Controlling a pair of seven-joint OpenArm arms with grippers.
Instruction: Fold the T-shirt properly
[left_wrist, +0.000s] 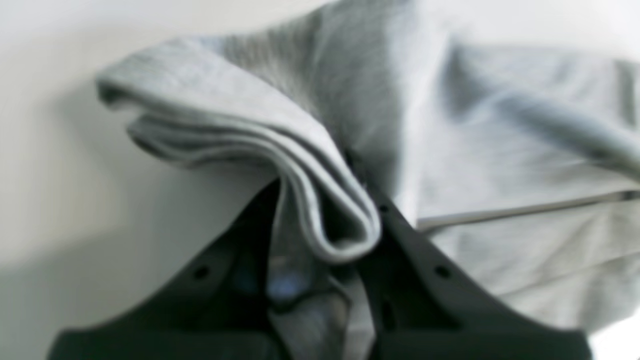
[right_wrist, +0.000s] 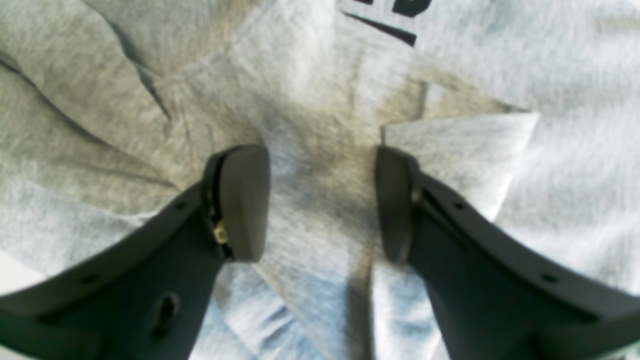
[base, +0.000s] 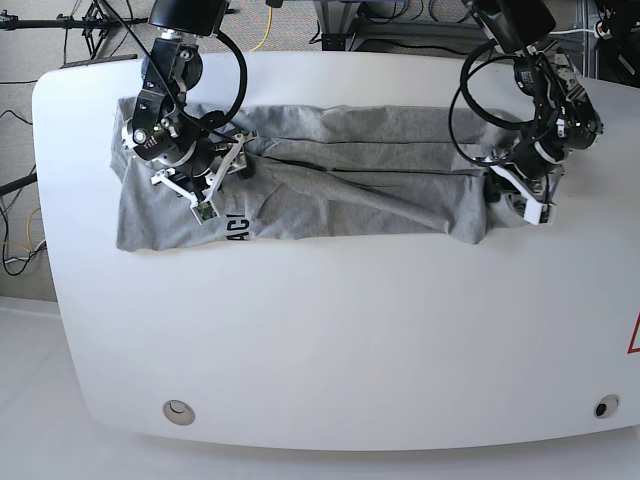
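On the white table (base: 330, 350) the T-shirt (base: 340, 185) looks soft and floppy; left gripper (left_wrist: 325, 220) pinches its layered edge, right gripper (right_wrist: 320, 200) gapes over cloth.

Heather-grey short-sleeved cotton T-shirt (base: 330, 190): one item, lying as a long, loosely folded band across the far part of the white table, left to right. Left end spread flat and wider, black block lettering partly showing at its near edge. Diagonal creases run through the middle. Right end bunched into several stacked layers, lifted slightly off the surface.
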